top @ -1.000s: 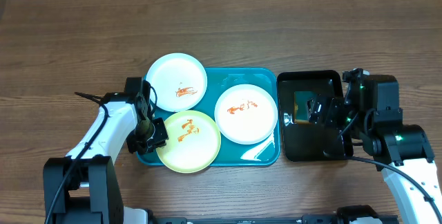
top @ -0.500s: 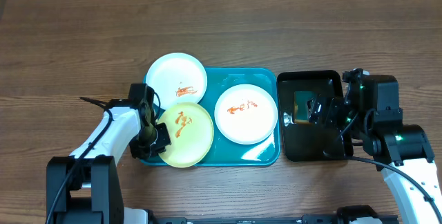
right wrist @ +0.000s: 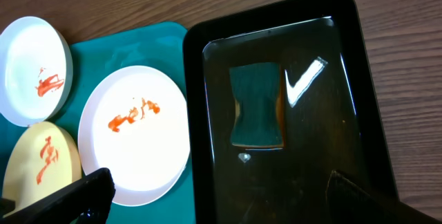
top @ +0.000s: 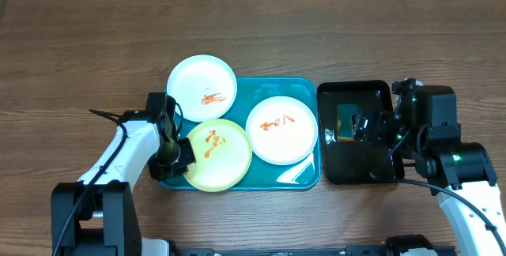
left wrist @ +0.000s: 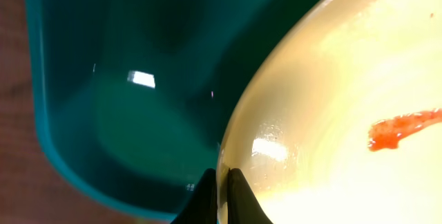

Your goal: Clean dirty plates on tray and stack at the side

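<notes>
The teal-blue tray (top: 296,175) holds three sauce-smeared plates. A white plate (top: 202,90) lies over its back left corner. Another white plate (top: 281,129) lies at its right. The pale yellow plate (top: 217,155) is at the front left. My left gripper (top: 179,155) is shut on the yellow plate's left rim (left wrist: 238,141), and the plate is tilted above the tray floor (left wrist: 124,79). My right gripper (top: 370,126) is open and empty above the black tray (top: 356,90). In the right wrist view its fingers spread wide (right wrist: 221,196) over that tray (right wrist: 345,113).
A dark green sponge (right wrist: 257,105) lies in shallow water in the black tray. Bare wooden table (top: 95,43) surrounds both trays, with room at the left and back.
My left gripper closed on the yellow plate's rim. The right arm has not moved.
</notes>
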